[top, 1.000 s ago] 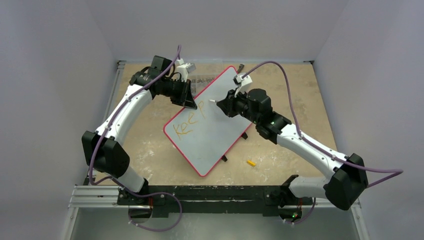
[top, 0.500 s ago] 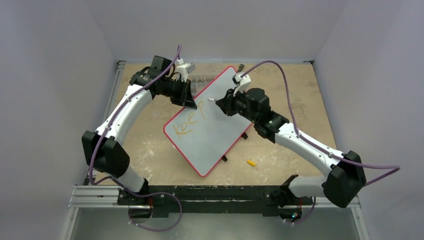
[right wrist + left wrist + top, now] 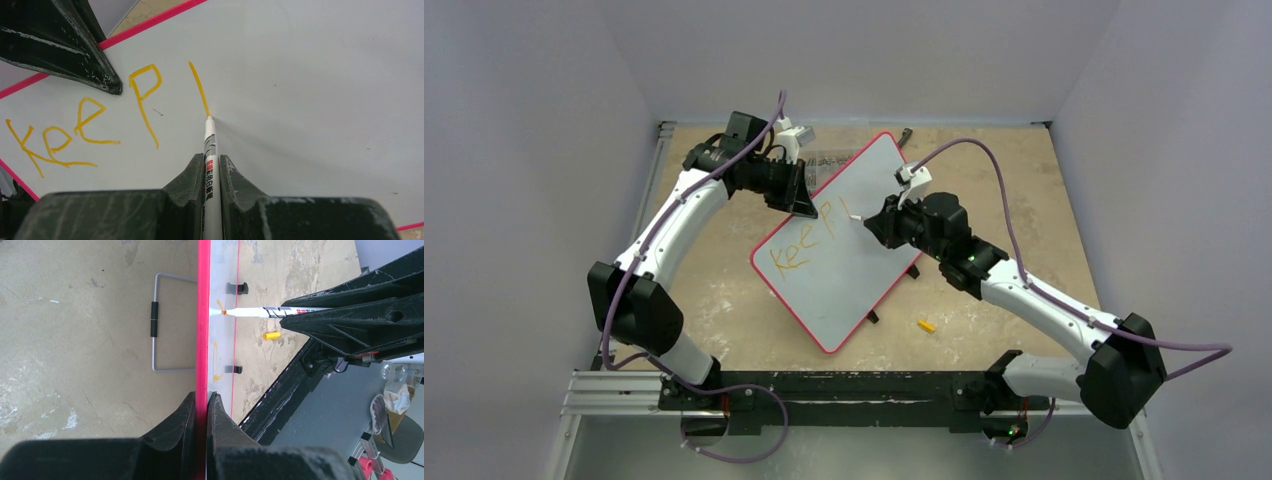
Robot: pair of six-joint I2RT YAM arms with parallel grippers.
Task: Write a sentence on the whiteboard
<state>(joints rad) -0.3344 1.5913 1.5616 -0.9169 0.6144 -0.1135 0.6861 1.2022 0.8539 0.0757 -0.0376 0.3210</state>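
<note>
right gripper, jaws clamped on a slim white marker pen with an orange tip, presses the nib against the large pale grey-white whiteboard with a thin red frame. the board stands tilted on a worn beige table. the orange hand-drawn sentence sits ahead and to the left of the fingers and reads only "keep". a lone downstroke runs straight out from the nib. the left gripper, jaws pinched tight on the board's red edge, braces it just beyond the lettering. a small yellow pen cap lies on the table, well apart from both grippers.

the stroke appears to open the second word, so most of the sentence remains to be written. doing it well likely calls for light, even nib pressure and the pen held straight in the jaws. each new leg should start just to the right of the last, leaving a clear gap after the "p". the left grip should hold firm so the tilted board does not rock under the pen.
</note>
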